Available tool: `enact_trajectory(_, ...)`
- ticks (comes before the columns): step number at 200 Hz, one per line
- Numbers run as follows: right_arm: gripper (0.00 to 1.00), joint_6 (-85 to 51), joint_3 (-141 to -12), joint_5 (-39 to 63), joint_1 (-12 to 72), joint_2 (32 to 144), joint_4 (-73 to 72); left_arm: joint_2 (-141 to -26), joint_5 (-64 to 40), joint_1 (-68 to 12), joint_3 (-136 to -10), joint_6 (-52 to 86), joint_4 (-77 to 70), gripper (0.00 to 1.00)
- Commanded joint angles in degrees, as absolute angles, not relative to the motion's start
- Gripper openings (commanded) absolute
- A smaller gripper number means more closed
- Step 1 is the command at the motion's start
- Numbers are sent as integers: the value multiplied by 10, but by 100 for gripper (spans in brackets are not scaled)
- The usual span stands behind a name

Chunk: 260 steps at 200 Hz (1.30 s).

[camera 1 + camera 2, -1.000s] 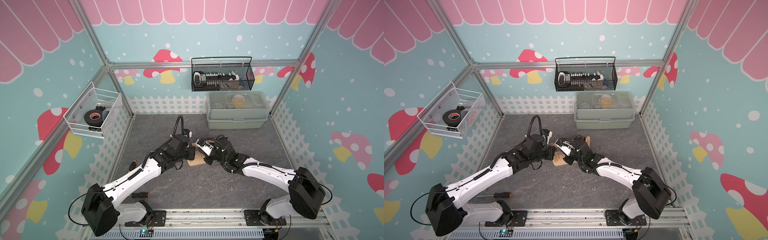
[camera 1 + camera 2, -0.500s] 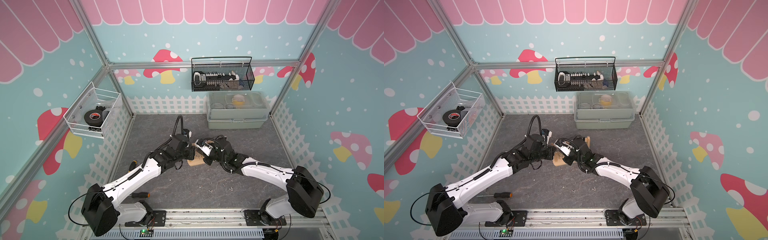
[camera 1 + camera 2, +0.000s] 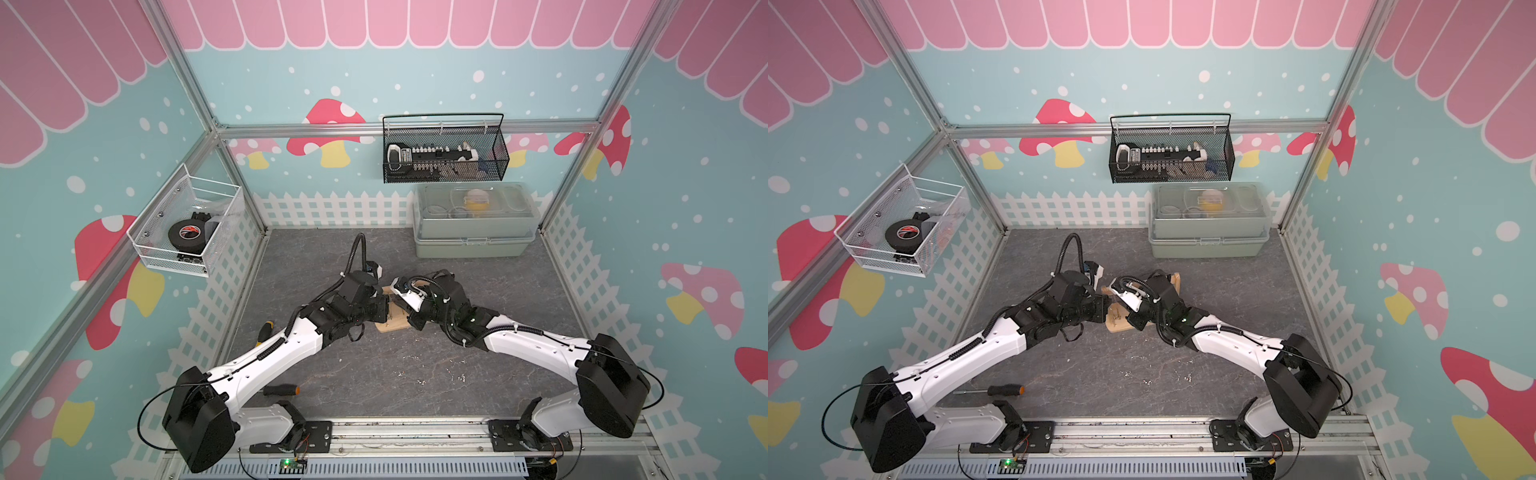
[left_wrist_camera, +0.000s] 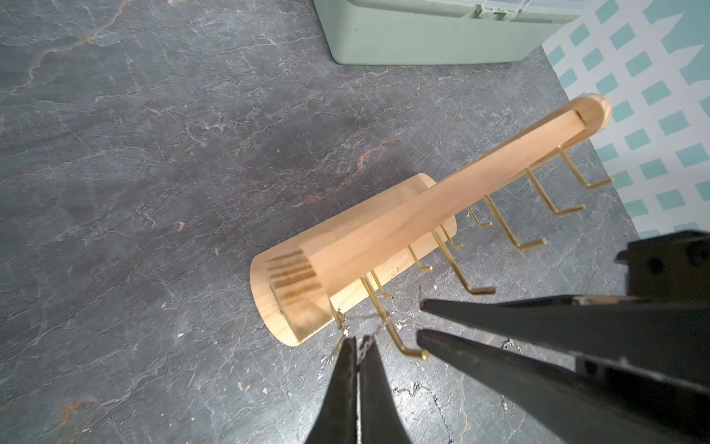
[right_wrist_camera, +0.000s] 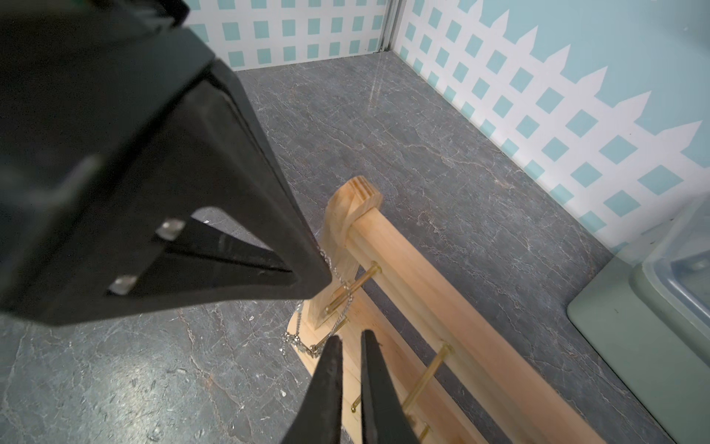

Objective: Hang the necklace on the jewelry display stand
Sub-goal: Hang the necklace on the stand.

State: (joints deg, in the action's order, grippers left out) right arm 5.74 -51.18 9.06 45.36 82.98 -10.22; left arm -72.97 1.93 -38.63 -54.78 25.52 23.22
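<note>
- The necklace (image 5: 335,273), a fine silver chain, is seen draped across the end hook (image 4: 395,336) of the jewelry display stand (image 4: 384,234). The stand is set upright mid-mat, between the two arms.
- The chain is pinched in the fully closed tips of the left gripper (image 4: 358,344), just beside the stand's near upright.
- The right gripper (image 5: 351,335) is poised just beside that hook with its jaws a narrow slit apart. Nothing is gripped in them (though the chain passes close by one tip).
- The hanging is judged nearly done; only the left side's release is thought to be left.
- The chain could be dragged off the hook if a link is snagged as the left tips are withdrawn.
- Loose slack could slide off the hook's open end.
- The light stand could be shoved or tipped, since both grippers are crowded against one end of it.
- Further out, a grey-green lidded box (image 3: 473,245) is set at the back, well apart, and a screwdriver (image 3: 280,390) lies near the left arm's base.
- A black mesh basket (image 3: 444,166) and a white wire basket (image 3: 183,232) are fixed to the walls.
- Nothing but the grippers themselves is found in the way: each crowds the other's path around the hook.
</note>
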Motion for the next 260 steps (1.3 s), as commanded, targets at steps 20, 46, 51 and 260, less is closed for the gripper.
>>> enact_trajectory(20,12,60,-524,102,449,813,-91,-728,29,-382,-538,256,228,0)
enact_trajectory(46,12,54,-521,105,449,812,-94,-734,28,-383,-538,256,230,0)
enact_trajectory(51,12,53,-521,105,449,812,-94,-735,26,-382,-539,255,230,0)
enact_trajectory(260,14,48,-511,105,433,766,-76,-703,68,-380,-549,265,256,19)
